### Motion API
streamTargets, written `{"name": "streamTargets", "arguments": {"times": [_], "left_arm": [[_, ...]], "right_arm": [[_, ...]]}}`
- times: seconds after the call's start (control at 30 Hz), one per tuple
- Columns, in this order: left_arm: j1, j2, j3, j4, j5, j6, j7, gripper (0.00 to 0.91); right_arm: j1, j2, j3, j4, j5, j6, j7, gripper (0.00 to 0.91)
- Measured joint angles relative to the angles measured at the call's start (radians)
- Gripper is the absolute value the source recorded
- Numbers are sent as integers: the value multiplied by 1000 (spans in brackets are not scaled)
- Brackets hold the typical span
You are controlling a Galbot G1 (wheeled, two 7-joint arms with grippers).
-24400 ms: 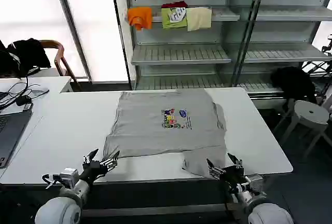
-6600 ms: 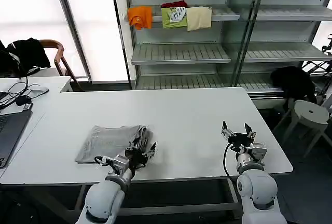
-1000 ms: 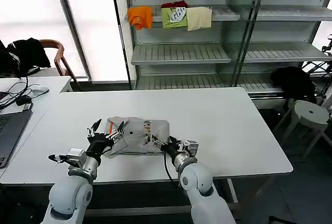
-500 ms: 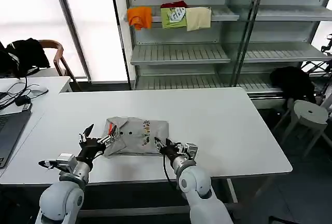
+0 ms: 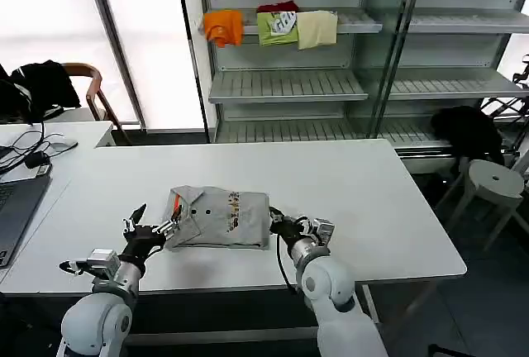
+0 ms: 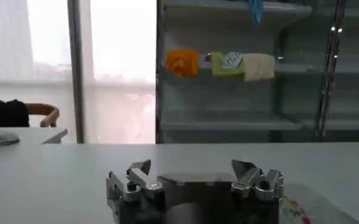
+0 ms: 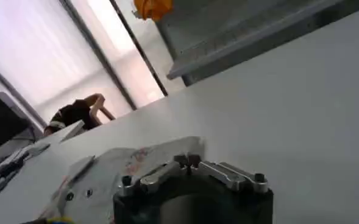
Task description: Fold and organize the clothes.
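One of the clothes, a light grey shirt (image 5: 219,216) with a red-trimmed buttoned collar and a small colour print, lies folded in a compact rectangle on the white table (image 5: 355,192), left of centre. My left gripper (image 5: 149,226) is open just off the shirt's left end, its collar end, with nothing between its fingers; in the left wrist view the gripper (image 6: 191,170) stands wide open, with a corner of the shirt (image 6: 298,208) to one side. My right gripper (image 5: 277,221) sits shut at the shirt's right edge. The right wrist view has that gripper's (image 7: 188,159) tips meeting, the shirt (image 7: 130,161) just beyond.
Orange (image 5: 223,26), green (image 5: 278,26) and cream (image 5: 317,29) folded garments lie on the shelf unit behind the table. A laptop (image 5: 16,208) and cables sit at the far left. A chair with black clothing (image 5: 45,84) stands left, a stool (image 5: 494,182) right.
The left gripper has drawn back from the shirt's collar end, toward me and leftward. The right gripper has slid from the shirt's front edge to its right edge. The shirt lies flatter.
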Motion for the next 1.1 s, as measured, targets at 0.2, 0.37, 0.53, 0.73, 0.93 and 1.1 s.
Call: {"name": "streamTargets", "arguments": {"times": [0.2, 0.37, 0.53, 0.73, 0.93, 1.1], "left_arm": [[4, -4, -1, 1, -1, 1, -1, 907], [10, -3, -2, 1, -2, 1, -1, 907], [23, 0, -9, 1, -4, -1, -1, 907], [28, 3, -13, 7, -7, -3, -1, 907], [22, 4, -11, 13, -15, -3, -1, 907], [17, 2, -7, 20, -16, -3, -1, 907]], "right_arm": [[-17, -29, 12, 18, 6, 0, -10, 907], [-31, -24, 12, 19, 6, 1, -38, 907], [-28, -14, -2, 10, 5, 2, -50, 907], [-20, -2, -26, -19, -9, 2, -49, 81], [-18, 6, -38, -48, -24, 2, -49, 0], [-11, 9, -41, -61, -26, 2, -53, 0]]}}
